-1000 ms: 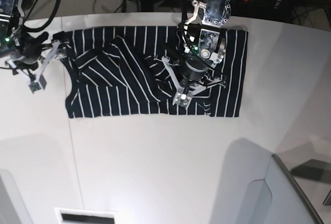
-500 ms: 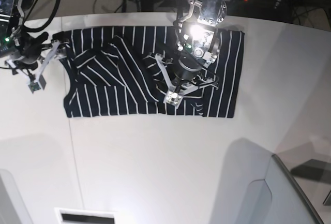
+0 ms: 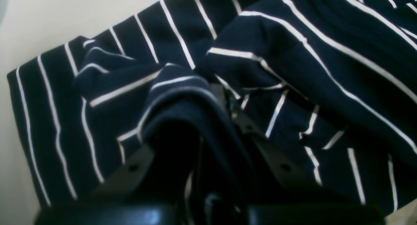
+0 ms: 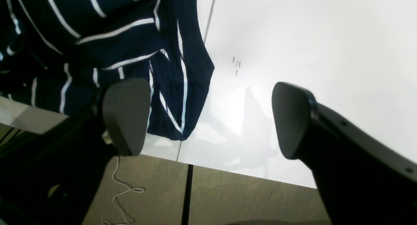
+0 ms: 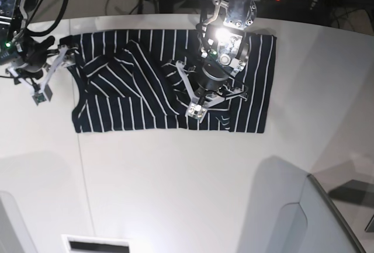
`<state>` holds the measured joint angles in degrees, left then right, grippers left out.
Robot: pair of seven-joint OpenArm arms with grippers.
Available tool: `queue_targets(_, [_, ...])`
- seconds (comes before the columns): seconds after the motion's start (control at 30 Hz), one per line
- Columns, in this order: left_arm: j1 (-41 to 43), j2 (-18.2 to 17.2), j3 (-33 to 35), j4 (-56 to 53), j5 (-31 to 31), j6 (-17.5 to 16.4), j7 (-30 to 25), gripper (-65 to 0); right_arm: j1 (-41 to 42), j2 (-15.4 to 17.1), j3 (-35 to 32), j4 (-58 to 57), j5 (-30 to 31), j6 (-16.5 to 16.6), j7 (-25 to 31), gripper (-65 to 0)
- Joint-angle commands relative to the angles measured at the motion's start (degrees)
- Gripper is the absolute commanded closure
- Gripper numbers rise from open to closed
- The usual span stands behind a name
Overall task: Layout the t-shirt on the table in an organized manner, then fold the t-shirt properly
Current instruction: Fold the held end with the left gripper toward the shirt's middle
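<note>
Two arms share the work: the left gripper (image 5: 204, 98) pinches a raised fold of the t-shirt (image 5: 134, 98) near the table's (image 5: 175, 177) far edge, seemingly to spread it, while the right gripper (image 5: 49, 75) waits spread wide at the left end.

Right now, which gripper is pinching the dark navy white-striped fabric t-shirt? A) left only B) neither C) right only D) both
A: the left gripper is shut on a bunched fold of the t-shirt, as its wrist view shows, while the right gripper stands open beside the shirt's edge over the white table, holding nothing.
</note>
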<state>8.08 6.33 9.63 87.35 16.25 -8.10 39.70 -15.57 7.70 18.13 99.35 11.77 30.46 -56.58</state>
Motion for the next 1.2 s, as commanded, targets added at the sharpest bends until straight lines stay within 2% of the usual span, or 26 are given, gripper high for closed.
queue_targets(0.0, [-0.7, 0.3, 0.2, 0.9, -0.2, 0.1, -1.1, 0.0, 0.5, 0.7, 0.2, 0.9, 0.4, 0.0, 0.4, -54.3])
queue_targets(0.03, [-0.7, 0.3, 0.2, 1.0, -0.2, 0.1, -1.1, 0.0, 0.5, 0.7, 0.2, 0.9, 0.4, 0.0, 0.4, -54.3])
queue_targets(0.07, [-0.7, 0.3, 0.2, 1.0, -0.2, 0.1, -1.1, -3.5, 0.5, 0.7, 0.2, 0.9, 0.4, 0.0, 0.4, -54.3])
queue_targets(0.13, [-1.1, 0.3, 0.3, 1.2, -0.2, 0.1, -1.1, -14.3, 0.5, 0.7, 0.2, 0.9, 0.4, 0.0, 0.4, -54.3])
queue_targets(0.27, [-1.6, 0.4, 0.3, 1.0, -0.2, 0.1, -1.1, -29.5, 0.5, 0.7, 0.2, 0.9, 0.4, 0.0, 0.4, -54.3])
queue_targets(0.4, [-3.0, 0.2, 3.7, 0.3, -0.2, 0.1, -1.1, -36.4, 0.5, 0.7, 0.2, 0.9, 0.4, 0.0, 0.4, -54.3])
queue_targets(0.73, [-9.8, 0.6, 11.3, -5.5, -0.8, 0.1, -1.2, -36.9, 0.5, 0.6, -1.3, 0.9, 0.4, 0.0, 0.4, -54.3])
queue_targets(0.93, [-9.2, 0.6, 11.1, 4.5, -0.8, 0.1, -1.1, -36.4, 0.4, 0.6, -3.3, 0.9, 0.4, 0.0, 0.5, -54.3])
queue_targets(1.07, [-4.8, 0.2, 11.1, 10.1, -0.2, 0.1, -0.5, -35.5, 0.7, 0.6, -2.9, 0.9, 0.4, 0.0, 0.9, -54.3])
queue_targets(1.1, [-3.5, -0.6, 10.9, 10.5, -0.2, 0.1, 1.4, -34.4, 0.8, 0.6, -2.9, 0.9, 0.4, 0.0, 0.9, -54.3])
queue_targets(1.13, [-2.8, -1.8, 10.9, 10.7, -0.2, 0.1, 3.7, -30.6, 1.1, 0.6, -2.9, 0.9, 0.4, 0.0, 0.8, -54.3])
queue_targets(1.17, [-1.7, -2.9, 10.9, 10.6, -0.3, 0.1, 5.2, -23.9, 1.1, 0.6, -2.9, 0.9, 0.4, 0.0, 0.8, -54.3])
